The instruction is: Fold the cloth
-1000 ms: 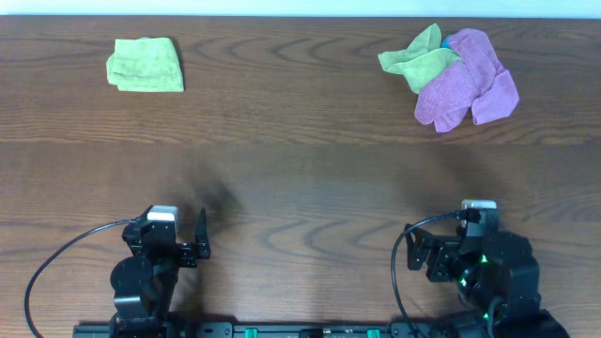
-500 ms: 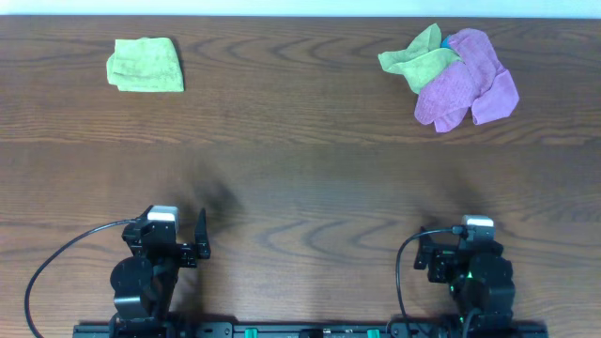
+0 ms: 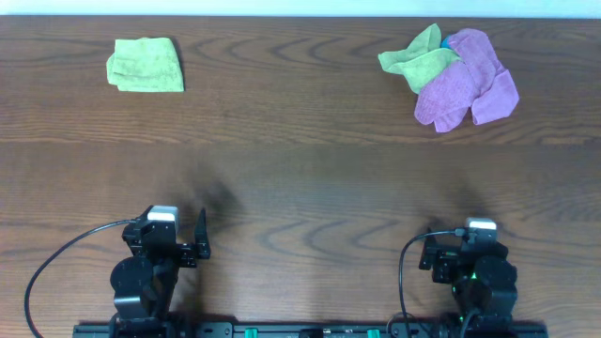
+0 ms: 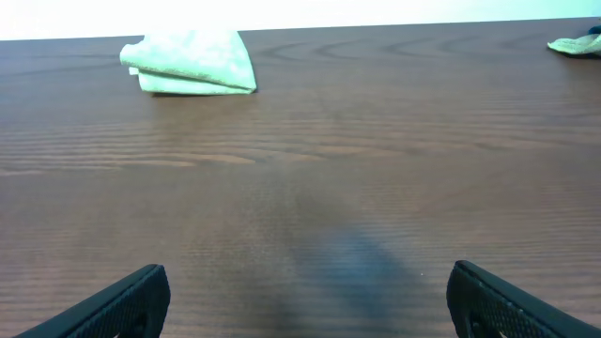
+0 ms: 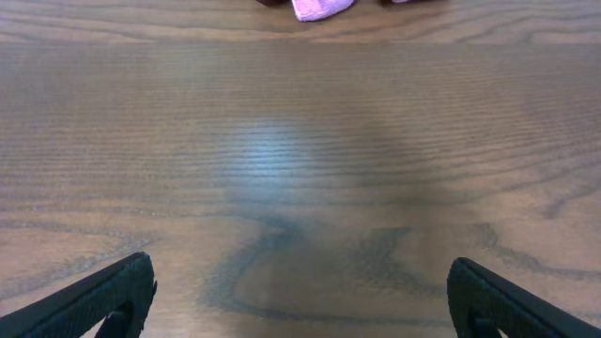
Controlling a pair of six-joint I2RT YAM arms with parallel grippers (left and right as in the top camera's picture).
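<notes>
Far beyond the right fingers (image 5: 94, 305), crumpled cloth (image 3: 467, 80)

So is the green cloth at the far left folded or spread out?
Folded. The left green cloth lies as a compact rectangle overhead, and the left wrist view shows stacked layers along its edge.

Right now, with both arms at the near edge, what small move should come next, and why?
Probably reach the open right gripper forward toward the crumpled purple cloth: it lies unfolded at the far right, on that arm's side, while the green cloth at far left already looks folded.
</notes>
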